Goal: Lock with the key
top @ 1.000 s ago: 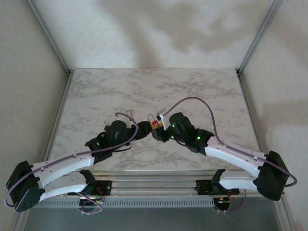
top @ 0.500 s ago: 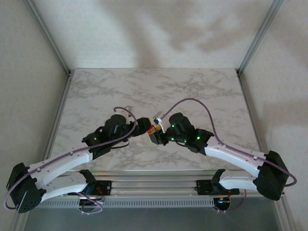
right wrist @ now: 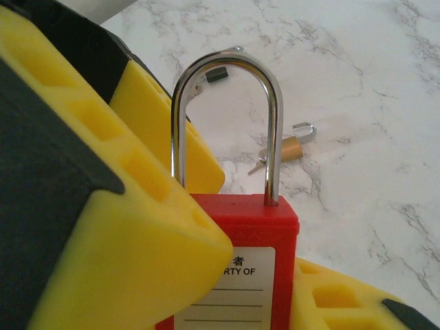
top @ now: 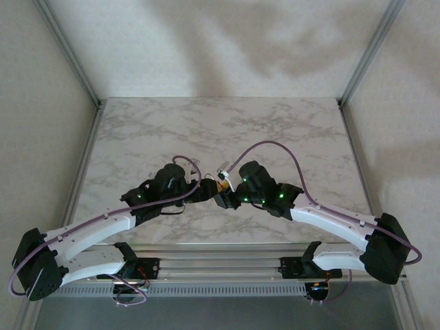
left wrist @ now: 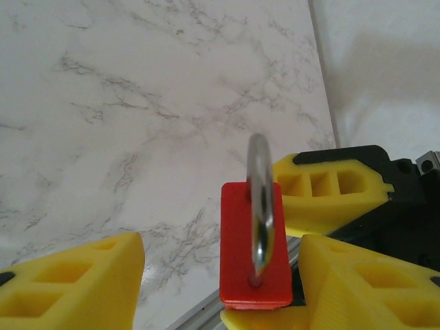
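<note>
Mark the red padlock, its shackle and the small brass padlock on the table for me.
red padlock (right wrist: 282,234), right wrist view, upper right corner of its red body.
shackle (right wrist: 273,124), right wrist view, right leg of the steel loop.
brass padlock (right wrist: 291,148), right wrist view, middle of its brass body.

- The top external camera sits high at the near edge. It looks down and forward over the whole white marble-patterned table top from well back.
- The left wrist camera rides very close to the red plastic padlock. It sees the steel shackle edge-on, with the table beyond.
- The right wrist camera faces the same padlock broadside, also very close. Both wrist views share it and the marble.
</note>
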Robot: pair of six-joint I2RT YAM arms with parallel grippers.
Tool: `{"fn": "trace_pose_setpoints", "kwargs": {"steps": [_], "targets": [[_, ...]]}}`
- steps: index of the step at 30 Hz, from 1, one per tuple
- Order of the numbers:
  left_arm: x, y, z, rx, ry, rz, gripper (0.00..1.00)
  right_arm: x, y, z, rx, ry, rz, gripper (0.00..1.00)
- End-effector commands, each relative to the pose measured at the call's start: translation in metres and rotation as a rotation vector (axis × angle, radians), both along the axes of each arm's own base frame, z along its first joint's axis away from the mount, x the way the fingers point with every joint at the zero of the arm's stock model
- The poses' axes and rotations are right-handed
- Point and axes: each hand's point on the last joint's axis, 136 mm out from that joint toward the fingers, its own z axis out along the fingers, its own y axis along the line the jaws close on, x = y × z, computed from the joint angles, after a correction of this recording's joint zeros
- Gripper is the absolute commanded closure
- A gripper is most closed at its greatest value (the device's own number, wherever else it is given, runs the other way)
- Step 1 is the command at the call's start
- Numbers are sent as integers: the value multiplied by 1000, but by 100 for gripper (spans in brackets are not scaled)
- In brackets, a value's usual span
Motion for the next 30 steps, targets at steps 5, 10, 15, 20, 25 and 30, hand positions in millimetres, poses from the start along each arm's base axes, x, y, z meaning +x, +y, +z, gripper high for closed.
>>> {"fn": "trace_pose_setpoints", "kwargs": {"steps": [5,10,15,20,25,30], "targets": [[-1,-6,4,-4,9,-43,44,0,16,26,51,-46,41,100],[-3,-12,2,-32,25,-56,47,-1,19,25,55,-48,42,100],[-5,-13,-4,-53,47,-61,49,0,23,27,78,-49,38,100],[-7,-15,-5,-73,56,-60,56,-3,31,29,100,-42,56,100],[-7,-15,-6,-82,58,-61,58,-6,36,30,111,-37,74,100],[-8,-16,-8,-85,61,-65,65,-5,36,31,114,-47,67,100]]}}
